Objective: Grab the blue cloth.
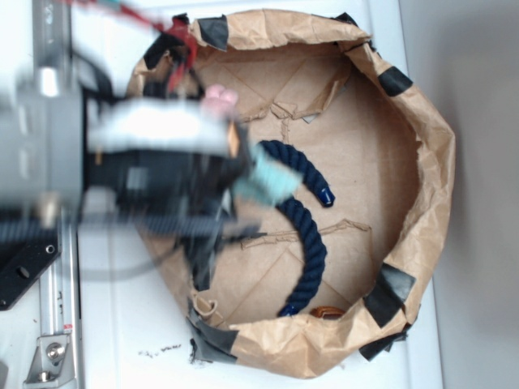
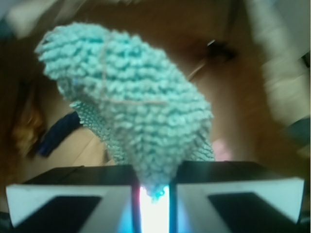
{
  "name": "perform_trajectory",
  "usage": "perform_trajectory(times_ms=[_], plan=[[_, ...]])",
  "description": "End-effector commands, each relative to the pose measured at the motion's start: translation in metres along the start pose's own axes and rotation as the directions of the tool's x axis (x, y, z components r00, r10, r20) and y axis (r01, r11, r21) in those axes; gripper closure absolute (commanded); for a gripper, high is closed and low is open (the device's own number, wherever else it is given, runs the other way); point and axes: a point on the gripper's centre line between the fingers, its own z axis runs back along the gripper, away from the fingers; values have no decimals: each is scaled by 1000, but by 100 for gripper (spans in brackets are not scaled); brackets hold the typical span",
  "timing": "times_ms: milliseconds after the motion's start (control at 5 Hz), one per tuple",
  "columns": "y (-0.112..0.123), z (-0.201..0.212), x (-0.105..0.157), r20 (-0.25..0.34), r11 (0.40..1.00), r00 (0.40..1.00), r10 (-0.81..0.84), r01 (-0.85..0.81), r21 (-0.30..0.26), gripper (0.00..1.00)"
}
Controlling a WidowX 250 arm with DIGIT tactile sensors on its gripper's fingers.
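Wrist view shows the gripper [image 2: 151, 191] with its jaws clamped on a corner of the blue cloth [image 2: 131, 107], a fuzzy, looped terry bundle hanging above the brown paper bin [image 1: 430, 146], near its middle. The grab looks made; next, keep the pinch firm while lifting clear.

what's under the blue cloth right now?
The blue cloth hangs pinched in the gripper. In the wrist view, brown paper and part of the navy rope show beneath it; whatever lies directly behind the cloth is covered.
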Motion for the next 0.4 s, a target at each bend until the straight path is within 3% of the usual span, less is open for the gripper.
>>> perform_trajectory(times_ms=[0, 200], plan=[[29, 30, 27, 84, 999, 996, -23, 20, 34, 100], [24, 26, 28, 40, 998, 998, -47, 45, 36, 100]])
